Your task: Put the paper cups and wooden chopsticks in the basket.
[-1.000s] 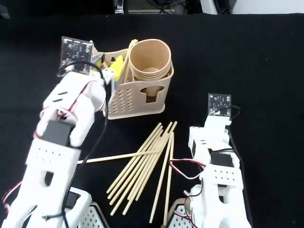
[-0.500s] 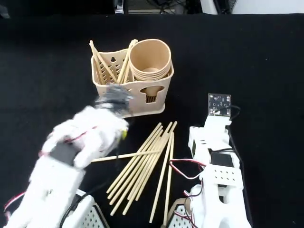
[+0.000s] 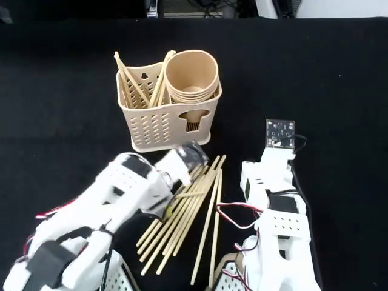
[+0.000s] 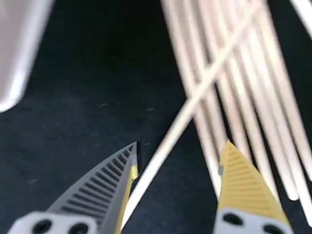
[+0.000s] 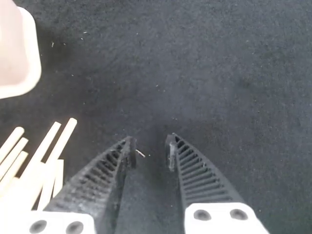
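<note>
Pale wooden chopsticks (image 3: 176, 227) are fanned at six o'clock of the beige perforated basket (image 3: 159, 127). The left gripper (image 4: 180, 145) is spread over a crossing stick (image 4: 193, 102); neighbours could be caught and scattered. The right gripper (image 5: 149, 140) is parted, empty.

This looks like a robotics lab or maker's bench, not a home. A black cloth covers the whole surface (image 3: 339, 73). A white plastic arm at lower left (image 3: 109, 206) and another at lower right (image 3: 276, 212) show loose red and black wires (image 3: 230, 207), and the right one carries a bare circuit board (image 3: 280, 133). Along the top edge, dark cables (image 3: 203, 5) lie beyond the cloth.
</note>
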`<state>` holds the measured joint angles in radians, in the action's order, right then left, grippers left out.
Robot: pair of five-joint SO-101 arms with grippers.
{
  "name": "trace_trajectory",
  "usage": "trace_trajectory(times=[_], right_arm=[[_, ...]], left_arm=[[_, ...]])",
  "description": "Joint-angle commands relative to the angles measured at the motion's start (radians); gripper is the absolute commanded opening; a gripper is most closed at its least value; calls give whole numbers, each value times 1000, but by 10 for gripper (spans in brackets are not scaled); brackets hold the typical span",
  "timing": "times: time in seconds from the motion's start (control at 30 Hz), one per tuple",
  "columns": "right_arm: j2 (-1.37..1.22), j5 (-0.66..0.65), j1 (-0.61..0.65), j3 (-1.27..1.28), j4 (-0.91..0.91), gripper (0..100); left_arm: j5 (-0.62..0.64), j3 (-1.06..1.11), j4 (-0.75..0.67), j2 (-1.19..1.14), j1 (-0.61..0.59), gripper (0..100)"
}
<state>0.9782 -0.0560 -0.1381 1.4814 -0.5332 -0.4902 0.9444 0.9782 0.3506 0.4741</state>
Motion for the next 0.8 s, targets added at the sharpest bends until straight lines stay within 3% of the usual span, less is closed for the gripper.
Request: trace_trajectory(times=[0.0, 0.47, 0.77], right_arm=[[12, 6, 6, -8, 23, 124], [12, 6, 9, -8, 23, 124], [12, 6, 9, -8, 23, 124]], left_arm=[[-9, -27, -60, -46, 51, 274], [-2, 16, -189, -84, 58, 274], [103, 13, -190, -83, 50, 273]])
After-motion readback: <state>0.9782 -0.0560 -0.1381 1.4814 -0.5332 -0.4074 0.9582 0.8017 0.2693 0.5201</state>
